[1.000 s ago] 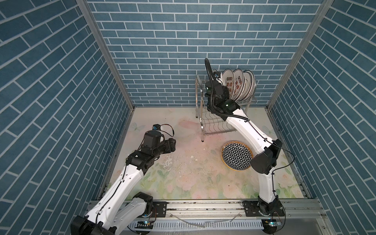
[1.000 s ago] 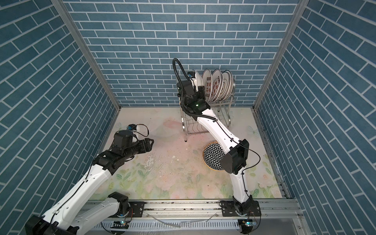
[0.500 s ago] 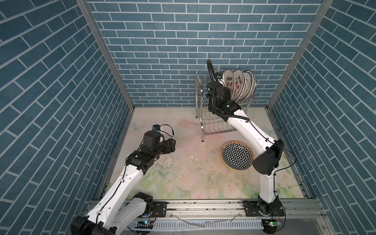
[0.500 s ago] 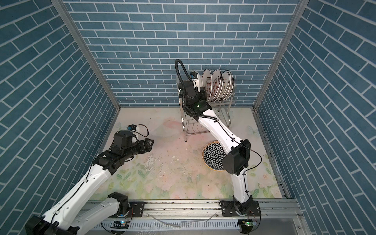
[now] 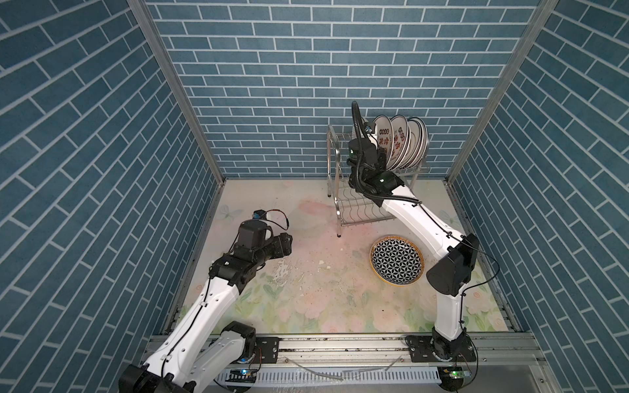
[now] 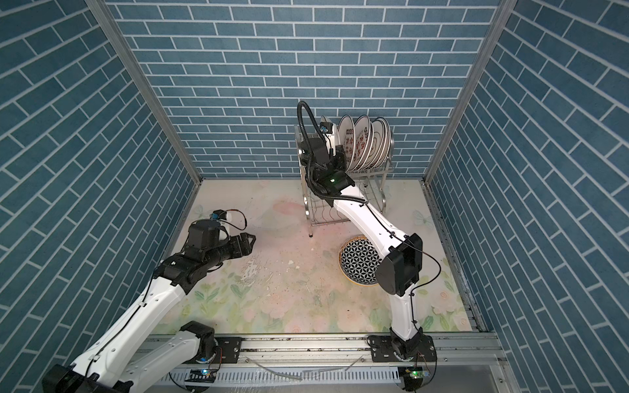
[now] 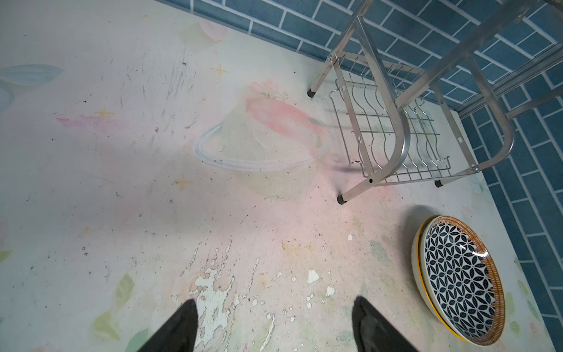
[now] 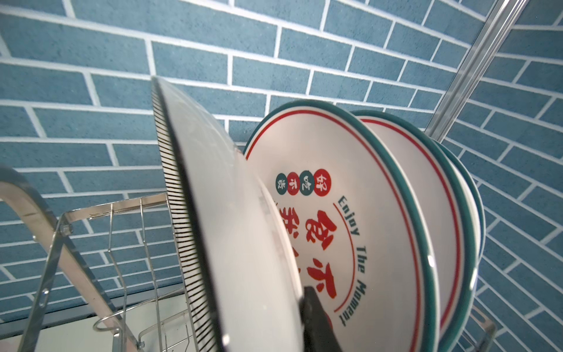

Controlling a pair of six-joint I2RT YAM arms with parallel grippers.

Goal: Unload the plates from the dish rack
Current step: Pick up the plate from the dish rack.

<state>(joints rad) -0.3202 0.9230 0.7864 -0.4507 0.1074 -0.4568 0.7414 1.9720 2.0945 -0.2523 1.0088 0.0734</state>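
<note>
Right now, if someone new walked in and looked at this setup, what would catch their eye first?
Probably the plates standing on edge in the dish rack's upper tier by the back wall, where the right gripper clamps the black-striped plate at the row's end. Then the geometric plate lying flat on the table before the rack, and the left gripper hanging open, empty.

One dish rack [image 7: 401,143] is standing at the table's [image 7: 122,183] back edge. One black-striped plate [image 8: 213,213] and at least four green-rimmed plates [image 8: 350,213] are being held on edge in it. Two stacked plates [image 7: 457,274] are lying near the right edge.
</note>
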